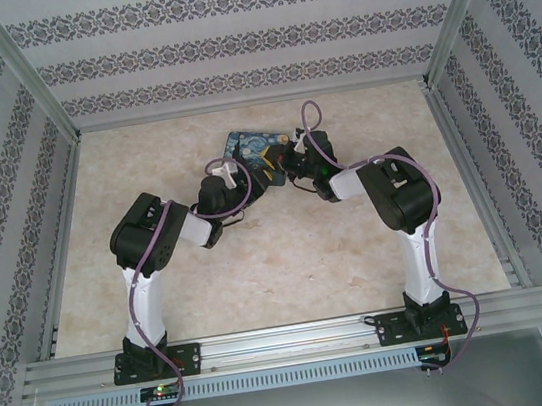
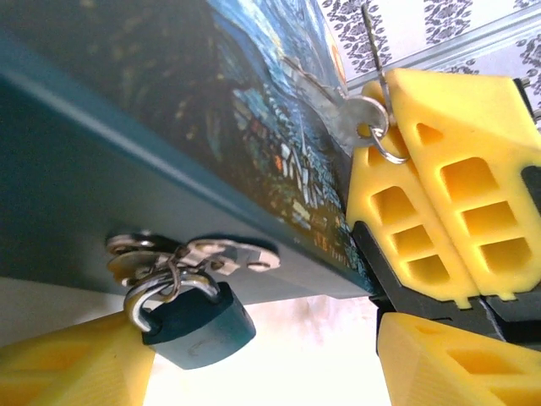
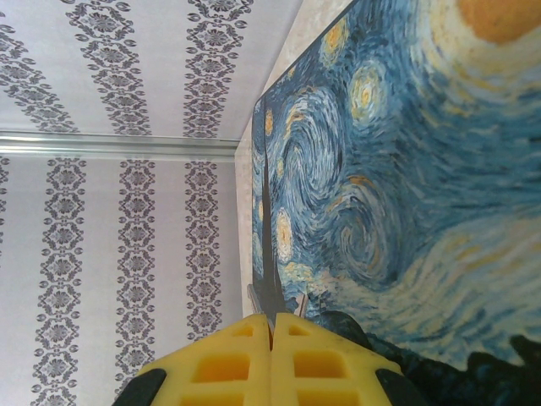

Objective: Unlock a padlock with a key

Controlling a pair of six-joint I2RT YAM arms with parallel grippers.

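The small teal padlock (image 2: 200,326) hangs by its metal shackle from the hasp (image 2: 220,254) on the front of the dark-blue swirly-painted box (image 2: 169,110). My left gripper (image 2: 262,342) is open around it, with the left finger (image 2: 76,368) against the lock's side and the right finger (image 2: 456,364) well apart. My right gripper (image 3: 271,320) is shut on the key (image 3: 269,254), whose thin blade sticks out past the fingertips over the box lid (image 3: 397,169). In the left wrist view the key (image 2: 362,116) and its ring sit at the right gripper's yellow fingers (image 2: 439,186).
From above, the box (image 1: 256,151) lies at the middle back of the table, with the left gripper (image 1: 234,175) and right gripper (image 1: 292,160) meeting at its near side. Patterned walls and aluminium rails (image 1: 290,337) enclose the marbled tabletop (image 1: 289,261).
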